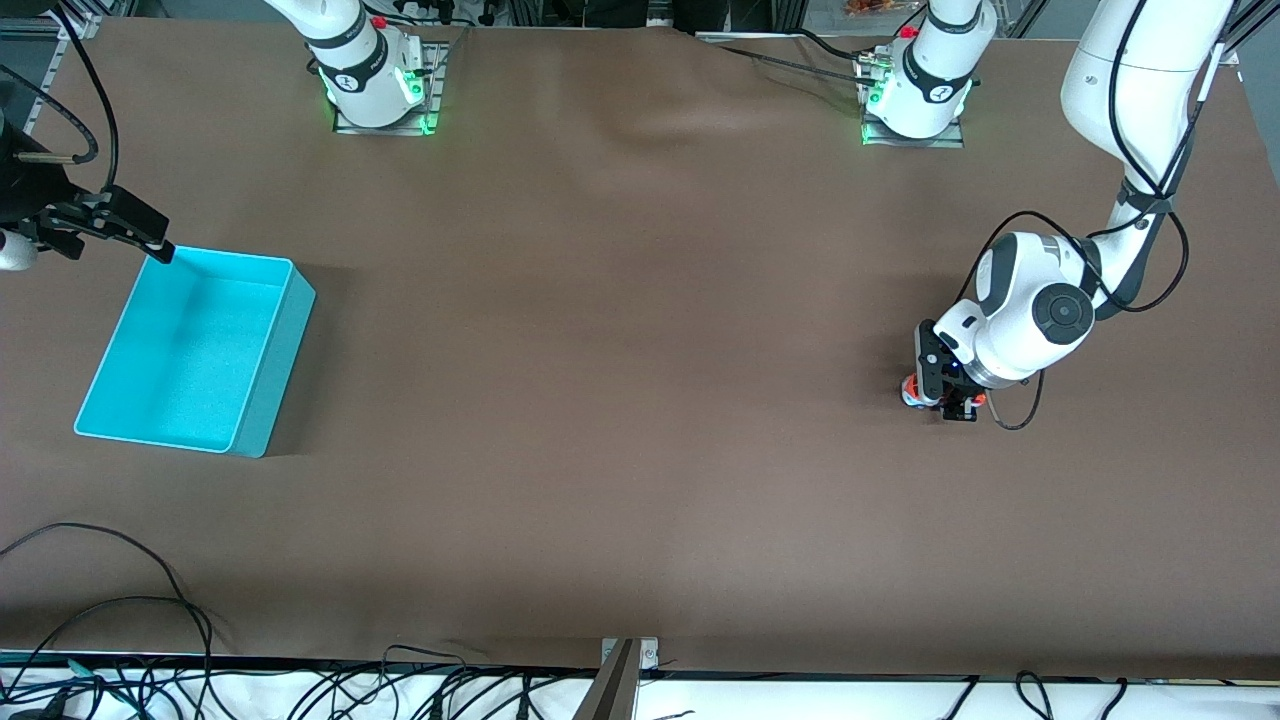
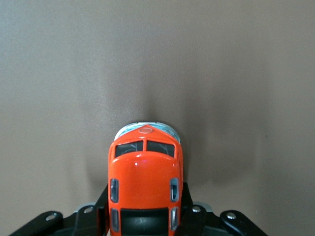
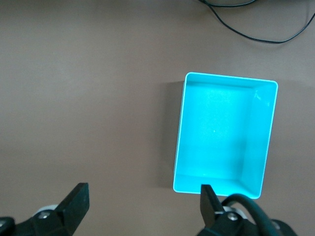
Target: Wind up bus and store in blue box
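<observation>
One step is done: we have the left gripper (image 1: 948,398) clamped on the bus (image 2: 145,184) at table level. Winding and storing remain; the blue box (image 1: 270,380) is empty, the right gripper (image 3: 142,204) waiting spread above it.

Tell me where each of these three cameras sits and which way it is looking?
Front view: high across the brown table, facing both arm bases; shows both arms.
Left wrist view: on the left arm's wrist, looking down at the small orange-red toy bus clamped in the left gripper.
Right wrist view: on the right arm's wrist, looking down past the open right gripper at the bright cyan plastic box.
Shared: the front view shows that box and bus too.
</observation>
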You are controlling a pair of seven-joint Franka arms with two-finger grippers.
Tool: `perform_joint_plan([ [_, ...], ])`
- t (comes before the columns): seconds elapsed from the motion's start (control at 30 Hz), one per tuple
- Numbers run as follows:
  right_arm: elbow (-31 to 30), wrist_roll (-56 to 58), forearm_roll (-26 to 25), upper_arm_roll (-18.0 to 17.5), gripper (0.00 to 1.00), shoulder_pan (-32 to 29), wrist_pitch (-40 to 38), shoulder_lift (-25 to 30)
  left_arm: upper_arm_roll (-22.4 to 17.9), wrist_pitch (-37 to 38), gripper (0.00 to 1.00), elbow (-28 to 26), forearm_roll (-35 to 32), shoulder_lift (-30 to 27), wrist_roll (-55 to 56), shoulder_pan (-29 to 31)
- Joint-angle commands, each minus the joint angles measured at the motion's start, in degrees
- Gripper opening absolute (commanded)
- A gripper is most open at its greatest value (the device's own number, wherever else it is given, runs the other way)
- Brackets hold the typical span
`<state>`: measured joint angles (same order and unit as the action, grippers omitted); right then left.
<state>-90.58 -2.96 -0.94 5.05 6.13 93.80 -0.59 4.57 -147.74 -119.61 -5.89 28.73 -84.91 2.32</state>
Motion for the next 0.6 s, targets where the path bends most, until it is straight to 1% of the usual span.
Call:
perform_joint_plan([
  [0.0, 1.5, 0.8, 0.8, 0.1, 1.0, 0.0, -0.7, -0.4, 0.4, -0.7, 0.2, -2.2, -1.1, -1.8, -0.9, 0.7],
  [0.33, 1.5, 0.8, 0.8, 0.1, 1.0, -0.1, -0.7, -0.5, 0.4, -0.7, 0.19, -2.6, -0.5, -1.4, -0.9, 0.8],
  [0.57, 1.5, 0.8, 0.8, 0.1, 1.0, -0.1, -0.7, -0.5, 0.4, -0.6, 0.2, -2.7, -0.5, -1.4, -1.2, 3.2],
])
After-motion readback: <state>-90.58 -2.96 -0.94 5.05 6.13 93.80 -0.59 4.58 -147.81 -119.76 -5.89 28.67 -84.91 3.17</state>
